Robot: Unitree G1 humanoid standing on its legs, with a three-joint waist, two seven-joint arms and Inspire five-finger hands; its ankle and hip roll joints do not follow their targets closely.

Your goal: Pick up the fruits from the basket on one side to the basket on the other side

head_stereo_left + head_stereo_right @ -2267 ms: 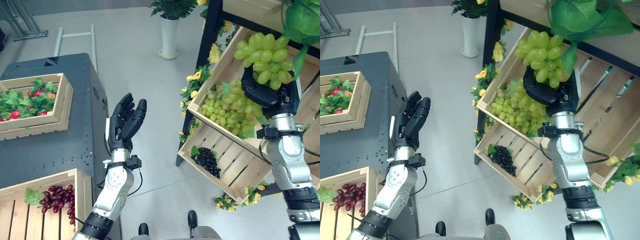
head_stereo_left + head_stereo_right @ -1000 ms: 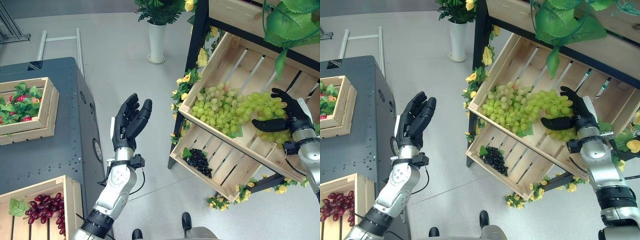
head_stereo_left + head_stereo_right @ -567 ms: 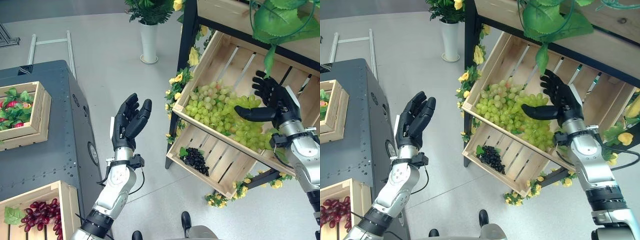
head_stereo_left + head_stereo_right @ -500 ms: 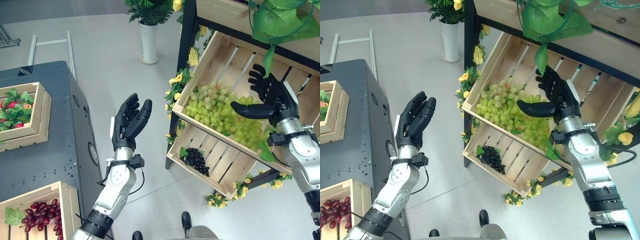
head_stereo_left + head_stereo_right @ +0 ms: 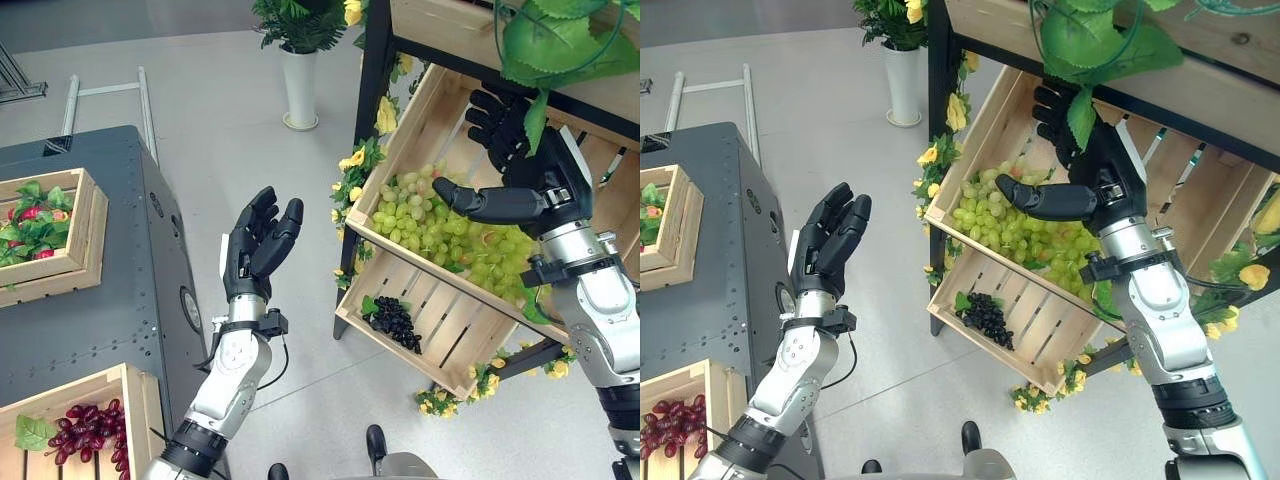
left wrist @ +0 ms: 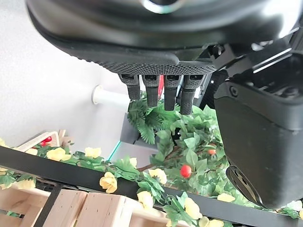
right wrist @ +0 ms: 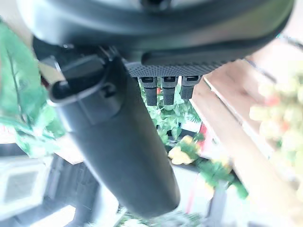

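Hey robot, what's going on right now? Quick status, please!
Both hands empty, fingers open: right hand above green grapes in upper crate; left hand raised over floor. A hanging leaf overlaps the right hand.

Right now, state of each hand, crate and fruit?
right hand: open, empty, above the green grapes
left hand: open, empty, raised
green grapes: piled in upper crate, tilted
black grapes: in lower crate
red grapes: in near crate
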